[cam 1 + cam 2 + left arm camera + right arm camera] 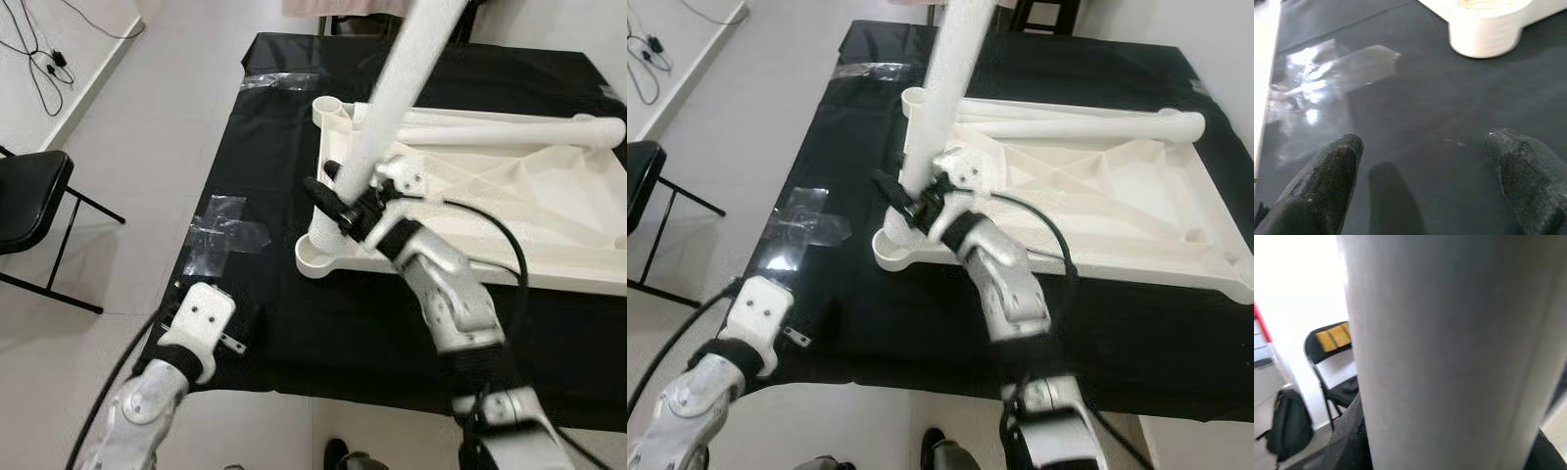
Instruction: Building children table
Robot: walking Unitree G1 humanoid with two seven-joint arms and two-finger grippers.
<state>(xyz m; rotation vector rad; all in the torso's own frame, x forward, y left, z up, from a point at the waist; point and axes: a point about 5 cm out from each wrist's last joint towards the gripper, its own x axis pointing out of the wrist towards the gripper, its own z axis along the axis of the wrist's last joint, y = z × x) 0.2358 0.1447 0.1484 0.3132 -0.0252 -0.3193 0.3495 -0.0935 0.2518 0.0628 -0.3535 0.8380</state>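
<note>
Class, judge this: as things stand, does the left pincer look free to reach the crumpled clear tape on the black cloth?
Probably yes: the open left pincer hovers over bare black cloth, nothing between it and the crumpled clear tape.

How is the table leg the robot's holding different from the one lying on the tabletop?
The held table leg stands nearly upright in a corner socket, gripped by the right gripper. The loose table leg lies flat along the upturned tabletop's far edge, untouched. Both are white plastic tubes.
</note>
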